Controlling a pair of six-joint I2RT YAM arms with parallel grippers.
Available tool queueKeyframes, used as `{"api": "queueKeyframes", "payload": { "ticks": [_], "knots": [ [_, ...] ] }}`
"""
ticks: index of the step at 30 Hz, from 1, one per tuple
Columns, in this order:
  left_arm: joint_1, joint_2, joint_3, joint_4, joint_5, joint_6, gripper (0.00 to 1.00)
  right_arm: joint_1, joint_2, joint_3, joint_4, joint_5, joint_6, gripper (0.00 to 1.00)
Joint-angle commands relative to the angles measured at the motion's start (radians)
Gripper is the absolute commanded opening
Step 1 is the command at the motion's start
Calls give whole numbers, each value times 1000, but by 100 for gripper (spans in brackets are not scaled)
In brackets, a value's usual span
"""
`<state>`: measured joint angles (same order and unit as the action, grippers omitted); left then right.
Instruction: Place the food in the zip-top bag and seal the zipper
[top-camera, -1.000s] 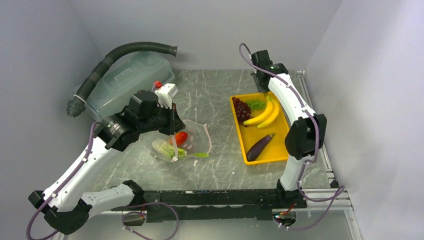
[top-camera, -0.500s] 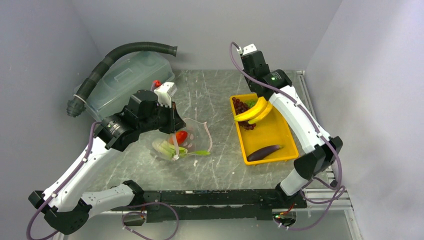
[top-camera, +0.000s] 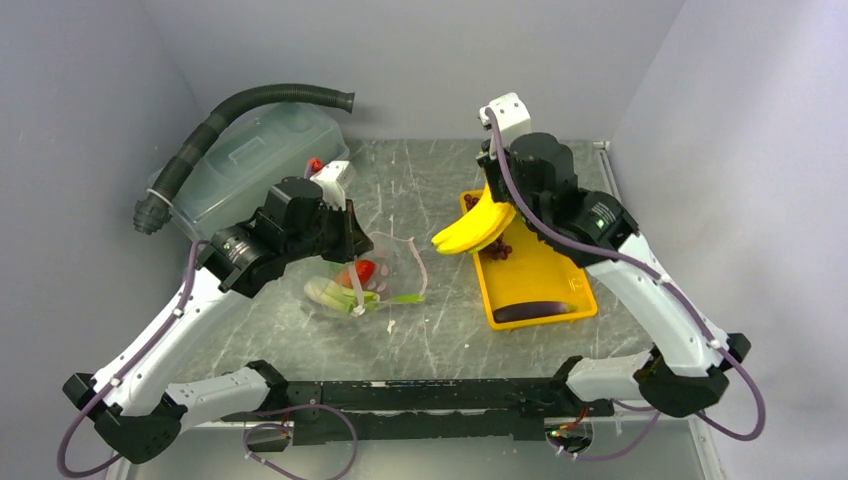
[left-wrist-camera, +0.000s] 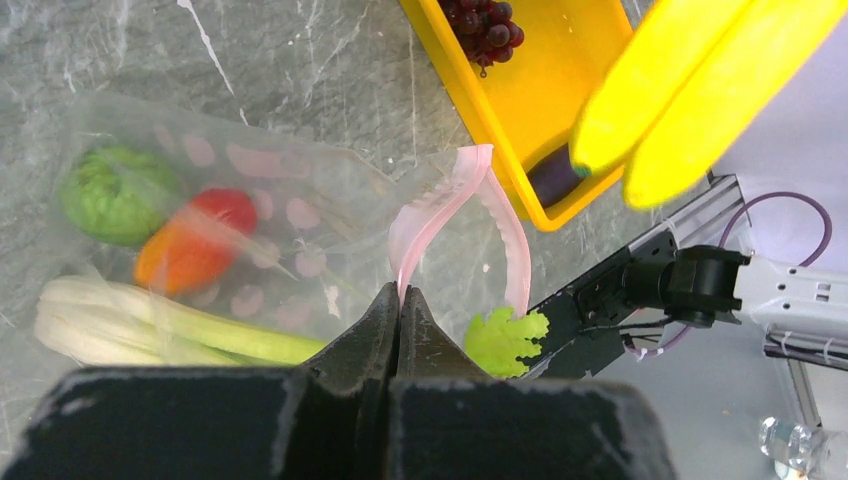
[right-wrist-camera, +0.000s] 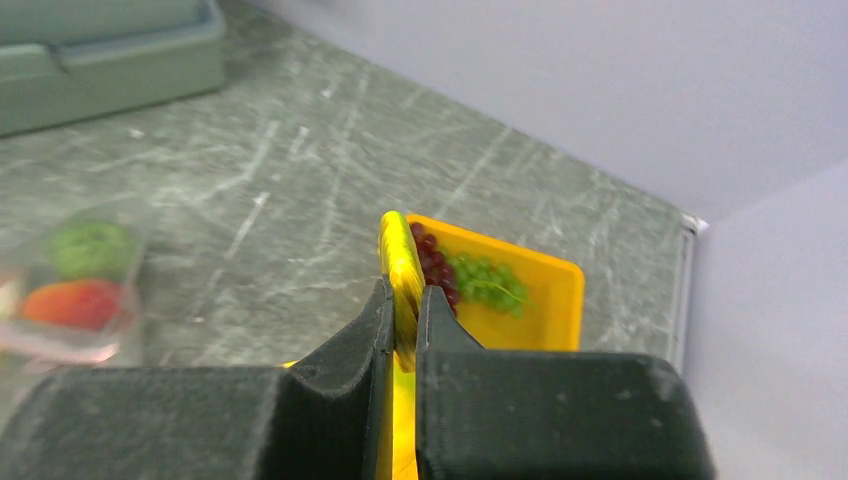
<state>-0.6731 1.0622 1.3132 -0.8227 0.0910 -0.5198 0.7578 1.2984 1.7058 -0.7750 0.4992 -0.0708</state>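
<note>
The clear zip-top bag lies on the table with its mouth open toward the right. Inside are a red-orange pepper, a round green vegetable and pale celery. My left gripper is shut on the pinkish zipper and holds the mouth up. My right gripper is shut on the yellow bananas and holds them in the air between the tray and the bag. Grapes and an eggplant lie in the yellow tray. Leafy greens lie beside the grapes.
A large translucent lidded tub with a black corrugated hose over it stands at the back left. Grey walls close the table on three sides. A metal rail runs along the table's right edge.
My right gripper has lifted the bananas out of the tray and carried them left toward the bag. The eggplant has shifted in the tray. My left gripper keeps holding the zipper.
</note>
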Motion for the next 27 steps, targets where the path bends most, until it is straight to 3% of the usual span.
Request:
{"api": "queueKeyframes", "payload": {
  "ticks": [1,10,16,27],
  "knots": [
    [-2,13,42,47,-51,-43,0,102,-90,-66,198,-15,-10,0],
    [-2,47,78,34,-88,-87,0,329,-96,-101,340,150,-111,0],
    [-1,64,104,27,-143,-112,0,476,-25,-110,488,362,-276,0],
    [-1,78,135,13,-176,-147,0,544,113,-103,674,551,-422,0]
  ]
}}
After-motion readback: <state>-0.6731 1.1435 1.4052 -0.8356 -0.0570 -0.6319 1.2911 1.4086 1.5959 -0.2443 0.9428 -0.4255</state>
